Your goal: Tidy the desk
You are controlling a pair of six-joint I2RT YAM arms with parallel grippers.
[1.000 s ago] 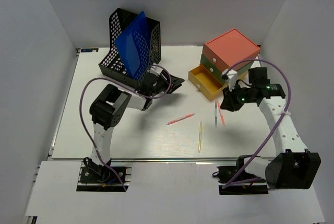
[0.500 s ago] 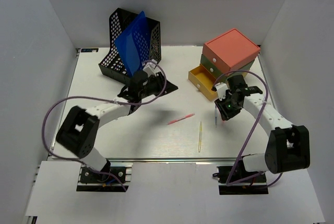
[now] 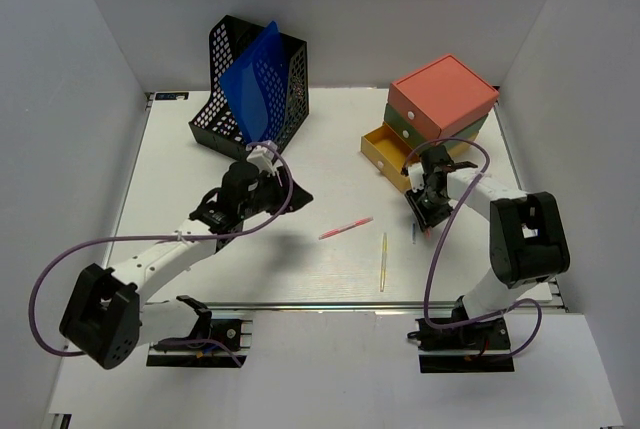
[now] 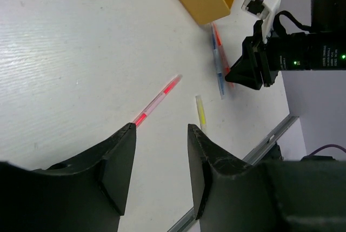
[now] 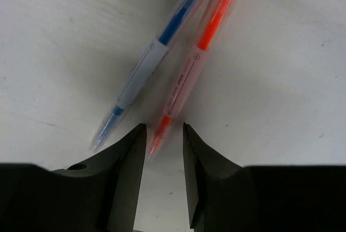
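The white desk (image 3: 200, 269) carries loose pens. A pink pen (image 3: 346, 228) and a yellow pen (image 3: 383, 261) lie near its middle. My left gripper (image 3: 290, 194) is open and empty, hovering left of the pink pen; in the left wrist view its jaws (image 4: 161, 134) frame the pink pen (image 4: 157, 102) and the yellow pen (image 4: 200, 113). My right gripper (image 3: 425, 211) is open and low over a blue pen (image 5: 143, 70) and an orange pen (image 5: 189, 75). Its jaws (image 5: 164, 129) stand either side of the orange pen's tip, not closed on it.
A black mesh file rack (image 3: 285, 89) holding a blue folder (image 3: 255, 84) stands at the back left. A stacked drawer unit with a coral top (image 3: 443, 94) stands at the back right, its yellow bottom drawer (image 3: 385, 154) pulled open toward the pens.
My left gripper has come away from the file rack, toward the near left. My right gripper has moved down onto the blue and orange pens.
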